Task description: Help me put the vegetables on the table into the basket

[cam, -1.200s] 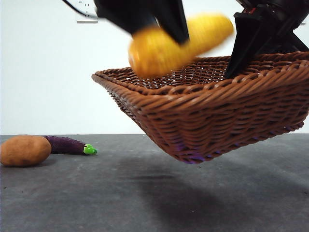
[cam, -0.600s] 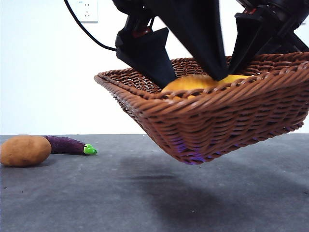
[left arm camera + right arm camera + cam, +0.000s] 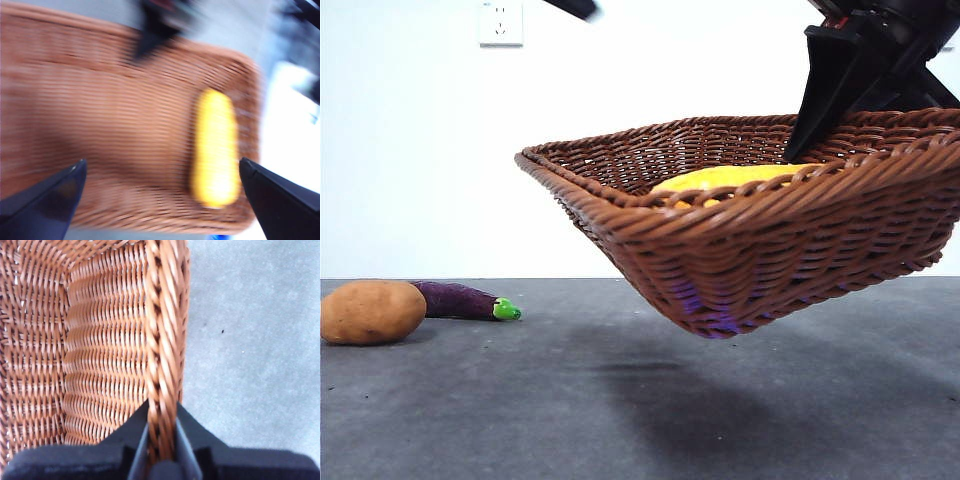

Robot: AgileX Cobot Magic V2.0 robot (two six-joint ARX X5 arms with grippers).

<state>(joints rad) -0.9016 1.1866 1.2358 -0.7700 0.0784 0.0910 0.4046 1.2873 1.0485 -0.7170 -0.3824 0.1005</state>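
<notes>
The right tool (image 3: 161, 440) is clamped on the braided rim of the basket (image 3: 740, 250), one jaw inside the wall and one outside, and it holds the basket tilted in the air above the desk (image 3: 620, 410), toward the right edge. The left tool (image 3: 160, 200) has its jaws spread wide and empty; it hangs above the basket, and in the front view only a dark tip shows at the top.

The corn cob (image 3: 725, 178) lies inside the basket, close to one short wall. The potato (image 3: 370, 311) and the eggplant (image 3: 460, 299) rest on the desk near its left edge, touching or almost touching each other; I cannot tell which.

I judge the wicker basket to be light and stiff, but the rim gives only a narrow hold, so the basket may swing or tip under load. The potato looks round and smooth, probably a light toy; a grip across its short middle seems safest. The eggplant is slim and may roll, so I would take it across the thick part of the body, not at the green stem.
</notes>
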